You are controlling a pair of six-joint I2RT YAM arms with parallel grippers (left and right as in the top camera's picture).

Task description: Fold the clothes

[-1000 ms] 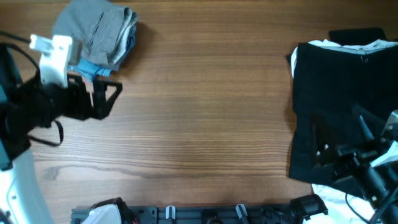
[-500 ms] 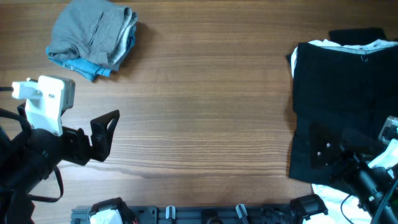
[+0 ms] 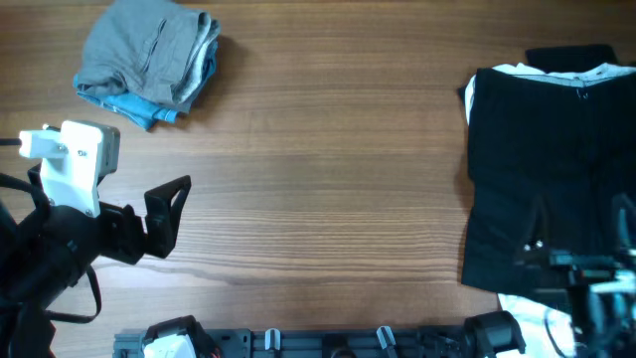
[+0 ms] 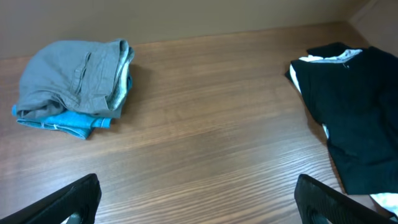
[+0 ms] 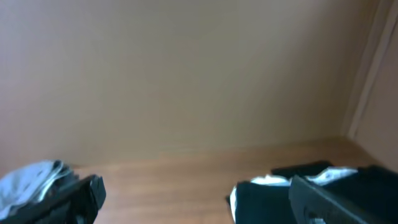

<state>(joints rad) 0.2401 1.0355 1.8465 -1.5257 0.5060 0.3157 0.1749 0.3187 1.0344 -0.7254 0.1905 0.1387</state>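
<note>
I am seeing folded grey cotton shorts (image 3: 149, 50) at ten o'clock, flat black shorts (image 3: 547, 149) at three. My left gripper (image 3: 177, 217) and right gripper (image 5: 196, 186) jaws are standing apart.

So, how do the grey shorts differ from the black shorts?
The grey shorts are folded into a compact bundle; the black shorts lie spread flat. The grey shorts take little room, the black shorts much more. The grey shorts lie left, atop a light-blue garment; the black shorts lie right. Both are soft cloth.
</note>
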